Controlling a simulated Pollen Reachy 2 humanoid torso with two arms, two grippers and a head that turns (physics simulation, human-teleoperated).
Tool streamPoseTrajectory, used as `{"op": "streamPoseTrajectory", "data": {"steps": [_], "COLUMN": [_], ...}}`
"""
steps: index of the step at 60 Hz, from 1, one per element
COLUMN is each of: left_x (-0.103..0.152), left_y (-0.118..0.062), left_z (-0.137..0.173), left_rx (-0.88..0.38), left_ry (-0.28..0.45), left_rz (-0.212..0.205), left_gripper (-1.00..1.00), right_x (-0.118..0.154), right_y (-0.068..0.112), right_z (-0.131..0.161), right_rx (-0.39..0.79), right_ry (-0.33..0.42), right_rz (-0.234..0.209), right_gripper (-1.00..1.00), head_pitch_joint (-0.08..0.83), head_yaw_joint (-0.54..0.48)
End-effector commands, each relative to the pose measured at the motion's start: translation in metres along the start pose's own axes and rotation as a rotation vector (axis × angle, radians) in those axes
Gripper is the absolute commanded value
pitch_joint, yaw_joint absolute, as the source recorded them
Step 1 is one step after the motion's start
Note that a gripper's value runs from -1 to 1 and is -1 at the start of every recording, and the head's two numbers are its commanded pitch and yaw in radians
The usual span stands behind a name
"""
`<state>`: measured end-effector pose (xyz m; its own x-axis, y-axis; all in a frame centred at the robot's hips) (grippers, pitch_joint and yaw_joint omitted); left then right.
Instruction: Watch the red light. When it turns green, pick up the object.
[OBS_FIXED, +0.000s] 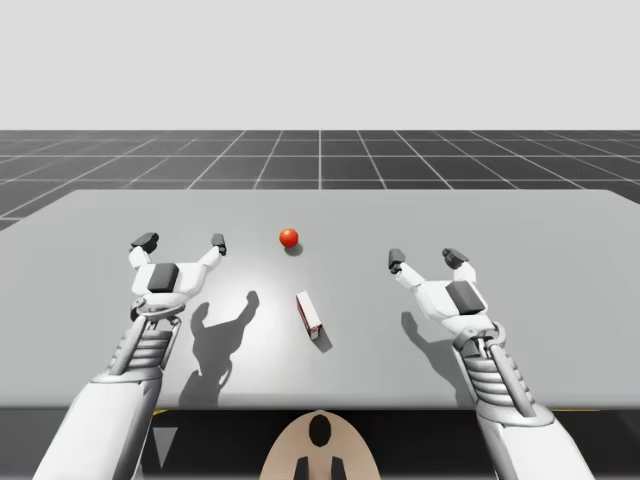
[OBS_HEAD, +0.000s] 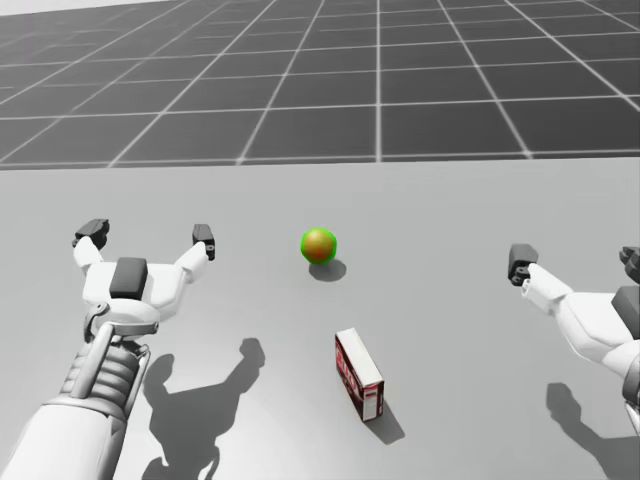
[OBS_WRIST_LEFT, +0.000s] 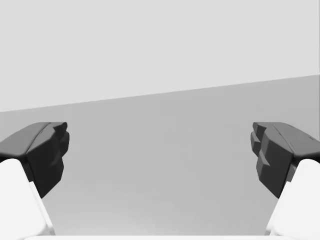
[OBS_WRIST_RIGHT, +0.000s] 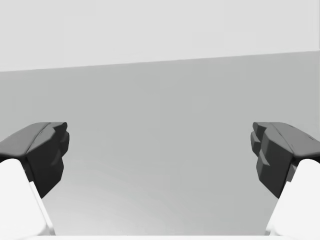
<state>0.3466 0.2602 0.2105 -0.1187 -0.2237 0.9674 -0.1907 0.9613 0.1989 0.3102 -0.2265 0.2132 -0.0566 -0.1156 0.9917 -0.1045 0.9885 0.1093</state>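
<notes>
Light: the small ball (OBS_FIXED: 289, 237) sat on the counter (OBS_FIXED: 520, 225), just above the centre of the high view, between the two hands and a little further back. The high view rendered it red. In the head view it showed a green rim around an orange-brown centre. The two colour readings disagreed, and both are recorded as seen.

Object: the red and white box (OBS_FIXED: 310, 314) lay on the counter slightly below the centre of the high view. Its long side ran from upper left to lower right. It was below the ball in the frame and apart from it. In the head view it lay at lower centre, a little right of the middle. Nothing touched it.

Left hand (OBS_FIXED: 181, 242): left of centre in the high view, released, fingers spread wide with nothing between them. The left wrist view showed two dark fingertips (OBS_WRIST_LEFT: 47, 150) far apart, with bare counter ahead of them. The hand was well apart from the box.

Right hand (OBS_FIXED: 426, 259): right of centre in the high view, likewise released and holding nothing. The right wrist view gave the same reading, with plain counter between and ahead of the fingers. In the head view this hand sat at the right edge, partly cut off.

Arm shadows (OBS_FIXED: 215, 340) fell on the counter. A dark gridded floor (OBS_FIXED: 320, 155) lay beyond the counter's far edge.
</notes>
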Motion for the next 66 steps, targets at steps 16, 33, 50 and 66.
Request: {"op": "streamPoseTrajectory", "data": {"steps": [16,33,50,66], "left_x": [0.001,0.002,0.003,0.002], "left_y": [0.000,0.001,0.002,0.001], "left_z": [0.000,0.000,0.000,0.000], "left_rx": [-0.001,0.000,0.003,0.007], "left_ry": [-0.001,-0.001,-0.001,0.003], "left_rz": [0.001,0.003,0.006,0.003], "left_gripper": [-1.00,-1.00,-1.00,-1.00], "right_x": [-0.001,-0.002,0.003,0.014], "right_y": [0.005,0.007,0.017,0.070], "right_z": [0.001,0.001,0.006,0.053], "right_rx": [0.001,0.003,0.028,0.175], "right_ry": [-0.003,-0.003,0.005,0.016], "right_rz": [-0.015,-0.011,-0.021,-0.046], "right_gripper": [-1.00,-1.00,-1.00,-1.00], "head_pitch_joint": [0.524,0.666,0.706,0.707], "head_yaw_joint": [0.11,0.07,0.06,0.05]}}
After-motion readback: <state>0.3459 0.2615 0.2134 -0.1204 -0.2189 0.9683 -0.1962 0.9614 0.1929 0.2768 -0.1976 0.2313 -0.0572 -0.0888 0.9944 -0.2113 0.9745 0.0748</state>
